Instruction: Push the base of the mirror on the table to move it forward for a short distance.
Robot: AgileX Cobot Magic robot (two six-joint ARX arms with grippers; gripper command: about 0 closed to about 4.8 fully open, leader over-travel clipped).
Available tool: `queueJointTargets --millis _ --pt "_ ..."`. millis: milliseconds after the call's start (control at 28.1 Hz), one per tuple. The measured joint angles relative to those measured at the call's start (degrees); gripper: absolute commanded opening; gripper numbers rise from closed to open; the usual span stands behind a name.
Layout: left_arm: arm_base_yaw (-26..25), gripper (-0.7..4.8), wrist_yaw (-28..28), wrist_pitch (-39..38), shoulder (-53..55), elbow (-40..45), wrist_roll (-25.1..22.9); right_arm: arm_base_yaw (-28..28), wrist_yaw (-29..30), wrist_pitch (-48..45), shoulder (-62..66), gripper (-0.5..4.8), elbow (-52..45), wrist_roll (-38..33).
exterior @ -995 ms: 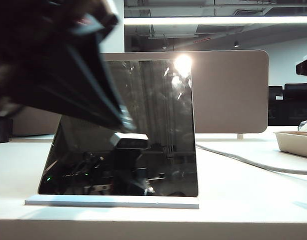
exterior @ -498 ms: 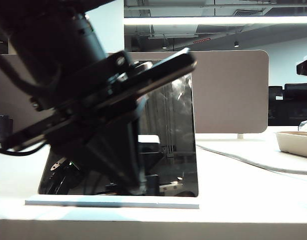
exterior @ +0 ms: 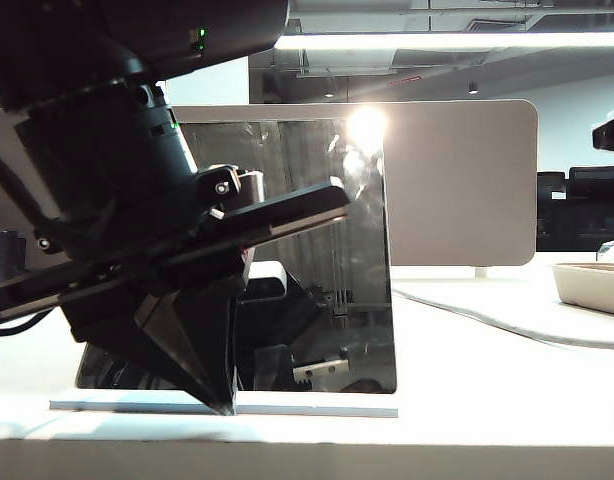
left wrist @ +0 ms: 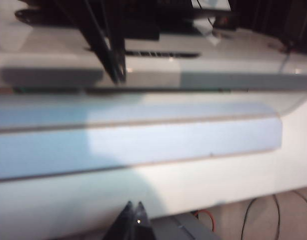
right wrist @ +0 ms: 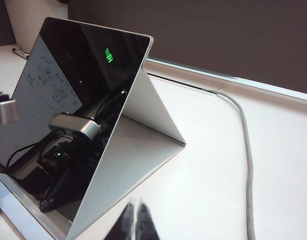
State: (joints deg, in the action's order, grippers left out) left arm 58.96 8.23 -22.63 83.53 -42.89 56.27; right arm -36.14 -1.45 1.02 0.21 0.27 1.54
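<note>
Our left gripper [exterior: 224, 405] tips, pressed together, meet the thin flat white base plate [exterior: 317, 404].

Behind it we see the dark, glare-lit trapezoid mirror [exterior: 327, 260] on the smooth white table [exterior: 487, 380]; our right gripper [right wrist: 135, 220], fingers together, hovers beside it before the brown-grey divider panel [exterior: 462, 180].

Tilted mirror [exterior: 327, 250] on white base [exterior: 317, 404]

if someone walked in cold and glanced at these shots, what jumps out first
The big black left arm fills the left of the exterior view, its left gripper tip down at the front edge of the base of the mirror. Behind it stands the dark mirror, a bright light glare near its top. The right gripper hovers at the mirror's side, beside a grey cable trailing over the table.
</note>
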Motion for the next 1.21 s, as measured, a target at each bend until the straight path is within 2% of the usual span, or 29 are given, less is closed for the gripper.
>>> queueJointTargets --millis 640,1208 --pt "0.09 -0.01 0.42 6.51 3.96 -0.07 2.47 0.0 0.0 0.0 0.0 0.22 0.0 0.0" --pt "-5.51 -0.01 -1.6 9.86 5.38 -0.46 2.54 0.0 0.0 0.0 0.0 0.22 0.0 0.0"
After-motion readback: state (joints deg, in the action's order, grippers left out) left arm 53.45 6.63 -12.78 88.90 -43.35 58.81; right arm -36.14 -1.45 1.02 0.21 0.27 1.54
